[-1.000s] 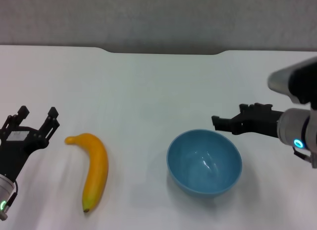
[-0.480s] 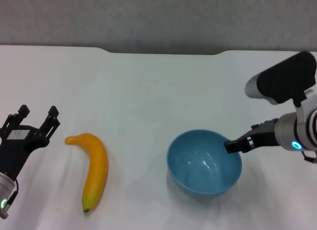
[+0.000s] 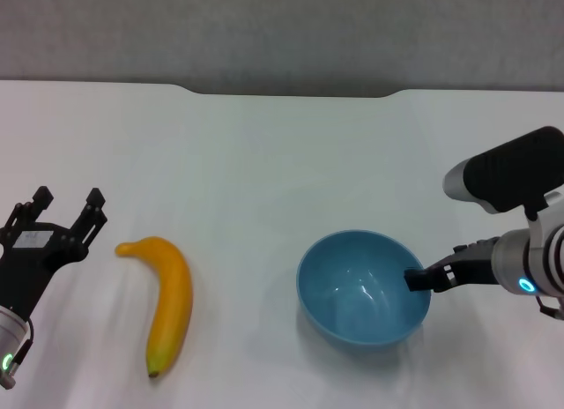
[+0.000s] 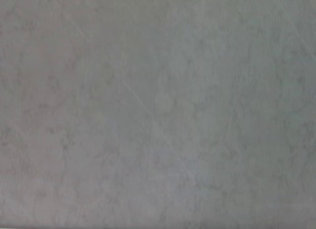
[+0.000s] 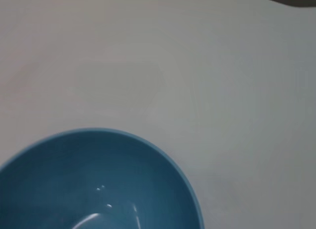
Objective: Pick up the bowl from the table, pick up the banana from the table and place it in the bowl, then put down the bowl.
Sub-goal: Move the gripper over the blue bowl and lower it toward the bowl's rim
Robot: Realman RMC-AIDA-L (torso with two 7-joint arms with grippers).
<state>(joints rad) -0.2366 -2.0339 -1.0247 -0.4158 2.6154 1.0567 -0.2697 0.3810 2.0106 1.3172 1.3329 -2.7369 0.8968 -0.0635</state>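
The light-blue bowl [image 3: 363, 288] stands upright on the white table [image 3: 264, 162], right of centre, and is empty. It also fills the lower part of the right wrist view [image 5: 98, 184]. My right gripper [image 3: 416, 278] reaches in from the right and sits at the bowl's right rim. The yellow-orange banana [image 3: 167, 299] lies on the table left of the bowl, with its stem at the far end. My left gripper [image 3: 66, 204] is open and empty, just left of the banana's stem and apart from it.
The table's far edge has a shallow notch [image 3: 291, 93] with a grey wall behind it. The left wrist view shows only a plain grey surface [image 4: 158, 110]. Bare tabletop [image 3: 247, 277] lies between banana and bowl.
My right gripper has swung from behind the bowl's far right side down onto its right rim. The bowl, banana and left arm have not moved.
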